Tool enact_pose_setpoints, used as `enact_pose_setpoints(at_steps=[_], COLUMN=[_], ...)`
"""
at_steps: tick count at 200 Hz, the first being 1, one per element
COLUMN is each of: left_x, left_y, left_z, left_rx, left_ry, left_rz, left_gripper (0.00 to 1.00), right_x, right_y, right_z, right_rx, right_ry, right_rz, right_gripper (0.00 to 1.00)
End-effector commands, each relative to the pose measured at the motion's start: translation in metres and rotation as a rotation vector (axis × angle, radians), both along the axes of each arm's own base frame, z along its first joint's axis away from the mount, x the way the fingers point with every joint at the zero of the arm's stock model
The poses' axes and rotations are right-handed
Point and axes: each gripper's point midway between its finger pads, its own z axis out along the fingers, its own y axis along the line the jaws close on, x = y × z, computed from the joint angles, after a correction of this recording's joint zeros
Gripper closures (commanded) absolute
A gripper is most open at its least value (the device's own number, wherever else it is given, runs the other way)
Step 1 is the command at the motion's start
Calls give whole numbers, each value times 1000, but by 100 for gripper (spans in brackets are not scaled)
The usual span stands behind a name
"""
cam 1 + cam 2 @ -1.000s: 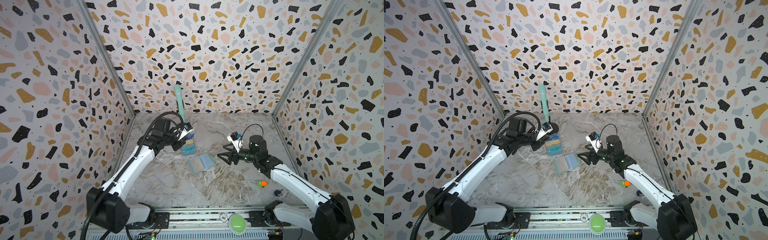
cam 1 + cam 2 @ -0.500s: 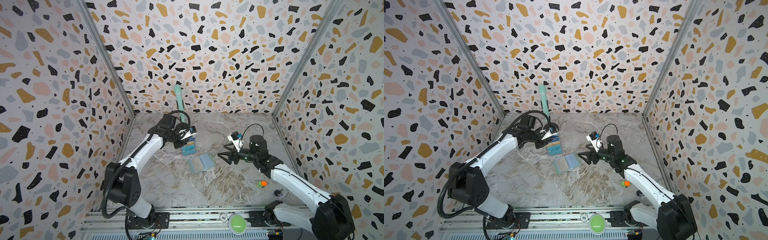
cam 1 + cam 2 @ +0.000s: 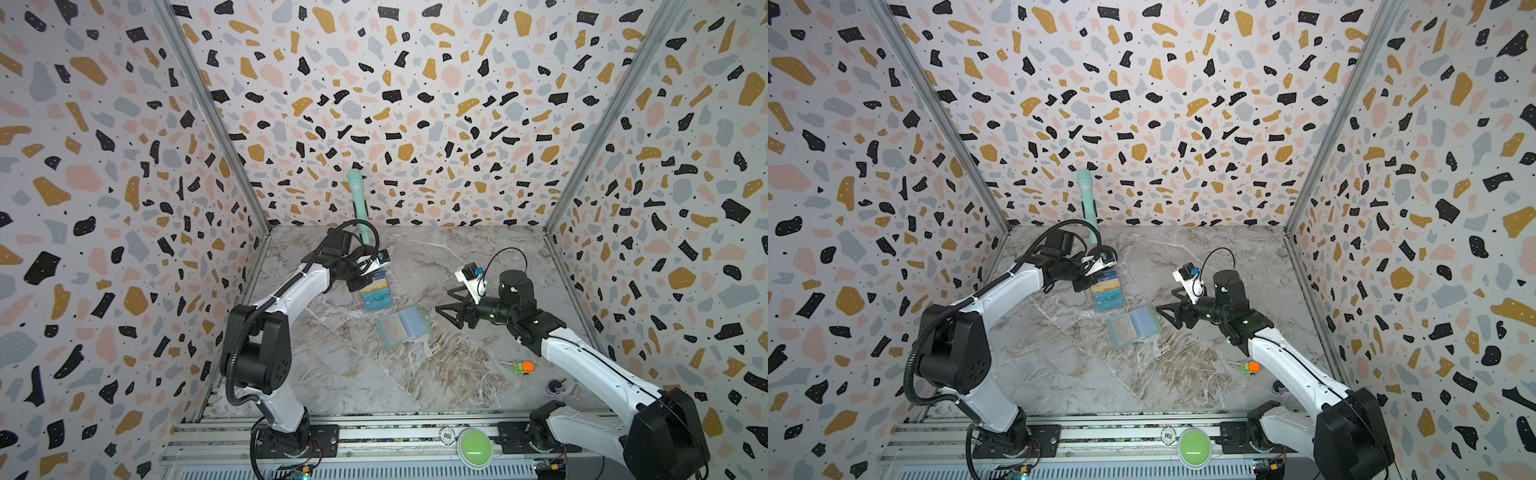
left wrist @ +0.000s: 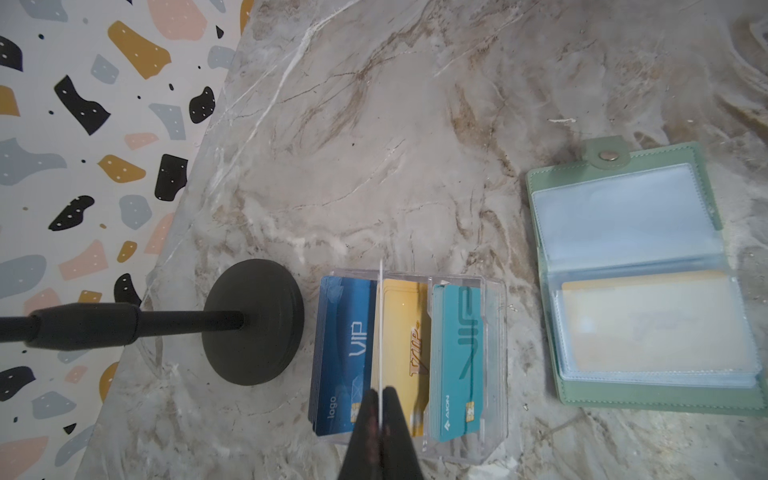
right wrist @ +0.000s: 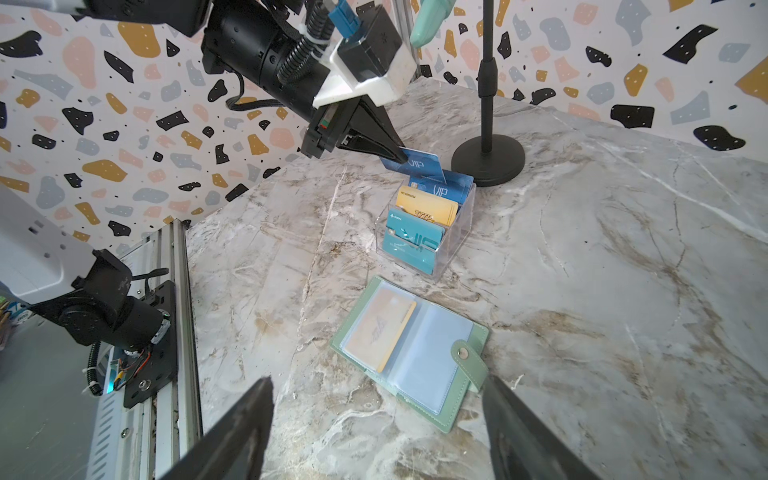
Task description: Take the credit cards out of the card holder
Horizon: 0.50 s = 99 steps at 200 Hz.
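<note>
The left end effector (image 5: 400, 159) is clamped tight on a dark blue credit card (image 5: 422, 166), holding it just above the far tier of the clear stand (image 5: 451, 245). The mint-green card holder (image 5: 428, 365) lies open on the desk (image 5: 602, 270) just nearer than the stand, with a golden yellow card (image 5: 380, 328) in its left sleeve. The right end effector (image 3: 441, 299) hovers just to its right, fingers spread wide, gripping nothing.

One card holder (image 3: 402, 328); one card stand (image 3: 376, 297); one microphone (image 3: 358, 199).
</note>
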Motion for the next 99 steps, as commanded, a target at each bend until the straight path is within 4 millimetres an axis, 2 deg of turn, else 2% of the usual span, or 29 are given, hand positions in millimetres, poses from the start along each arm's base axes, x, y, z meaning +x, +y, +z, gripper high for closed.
enact_pose_setpoints(at_steps=[1,57,99], left_x=[12,21,30], left_y=[-2,-4,2], left_z=[7,-5,-11], left_rx=[-25,-43,-63], left_ry=[-56,-25,-31], left_rz=[-21,-38,-9], left_gripper=[100,100,100], right_x=[2,2,5], right_y=[-2,-1,0], right_z=[-1,-2,-4], right_rx=[-6,-10,-13], right_ry=[-1,3,12], right_rz=[-9,-11,-11], right_gripper=[21,21,21])
